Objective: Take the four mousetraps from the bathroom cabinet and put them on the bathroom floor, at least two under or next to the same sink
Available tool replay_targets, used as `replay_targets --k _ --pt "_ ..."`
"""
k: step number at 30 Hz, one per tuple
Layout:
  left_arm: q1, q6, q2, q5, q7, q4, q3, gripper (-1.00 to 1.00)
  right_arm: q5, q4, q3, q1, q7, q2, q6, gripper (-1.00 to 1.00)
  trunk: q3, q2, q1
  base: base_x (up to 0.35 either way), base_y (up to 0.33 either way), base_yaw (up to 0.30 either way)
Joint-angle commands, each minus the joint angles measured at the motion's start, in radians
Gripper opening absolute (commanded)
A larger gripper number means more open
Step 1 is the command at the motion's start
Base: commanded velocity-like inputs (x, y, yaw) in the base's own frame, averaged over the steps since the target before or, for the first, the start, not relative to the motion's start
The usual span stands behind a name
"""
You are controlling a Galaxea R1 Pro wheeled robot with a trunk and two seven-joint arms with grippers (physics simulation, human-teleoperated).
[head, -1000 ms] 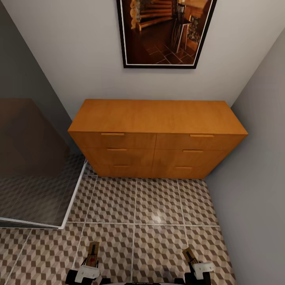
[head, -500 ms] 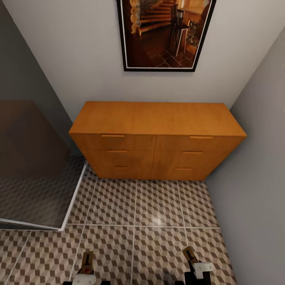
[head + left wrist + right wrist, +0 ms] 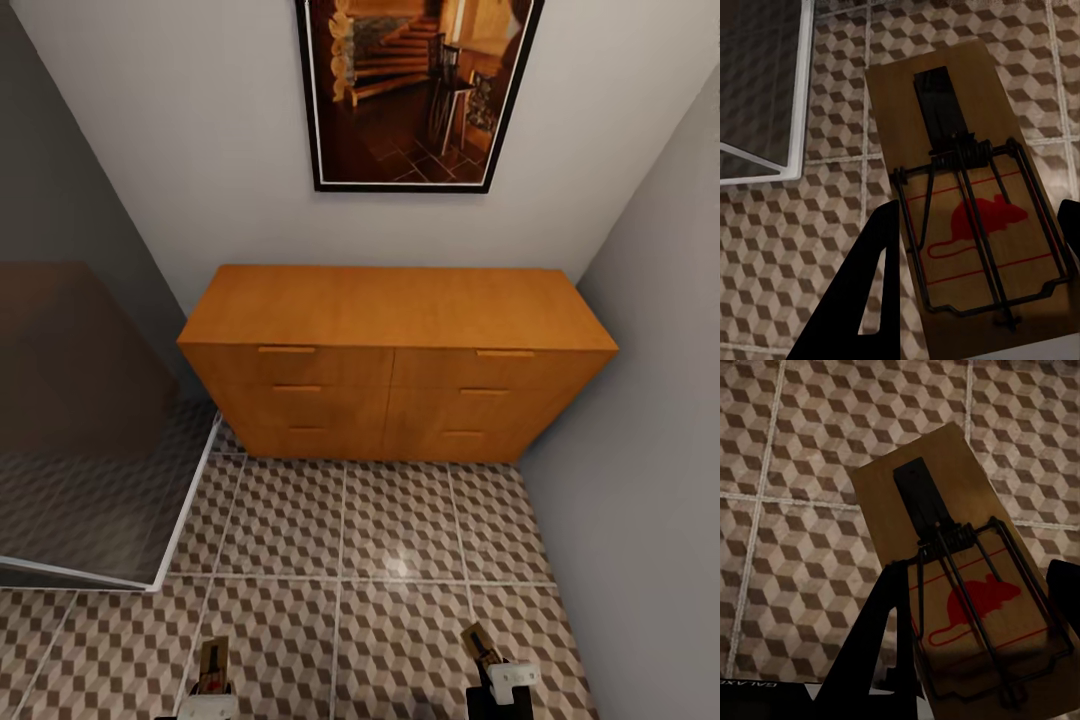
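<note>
Patterned cube-print tiles of the bathroom floor (image 3: 400, 540) run from the robot's base up to the far wall, in a narrow corner with grey walls on either side.

Each gripper carries one mousetrap above those tiles. At about 7 o'clock in the head view, the left mousetrap (image 3: 212, 665) sticks forward out of the left gripper (image 3: 210, 695). In the left wrist view this same trap (image 3: 967, 195) lies flat between the two dark fingers (image 3: 874, 292), which press against its long edges, so the jaws are closed on the wood; its wire spring bar and red mouse print face up. At about 5 o'clock in the head view, the right mousetrap (image 3: 479, 642) angles forward out of the right gripper (image 3: 492, 672). In the right wrist view it (image 3: 960, 577) sits clamped the same way between the dark fingers (image 3: 881, 645), print upward.

Beyond them, at 12 o'clock, the cabinet (image 3: 397, 360) stands against the far wall, with all its drawers pushed in and its top bare. Above it hangs a framed picture (image 3: 420, 90) of a wooden interior. At 9 o'clock a glass shower panel (image 3: 90, 430) with a white edge stands on the tiles, just beside the cabinet's left end.
</note>
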Motion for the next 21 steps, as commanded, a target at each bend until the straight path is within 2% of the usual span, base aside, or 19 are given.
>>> replay_targets --k 1,21 --pt "-0.001 -0.001 -0.001 -0.007 0.012 0.003 -0.006 -1.00 0.004 0.001 0.006 -0.001 -0.008 0.000 -0.002 -1.00 0.000 -0.001 0.001 0.000 0.000 0.000" --pt "0.000 0.003 0.000 -0.005 0.012 0.003 -0.006 -1.00 0.006 0.002 0.007 -0.001 -0.004 0.000 -0.003 -1.00 0.033 -0.001 0.001 0.000 0.000 0.000"
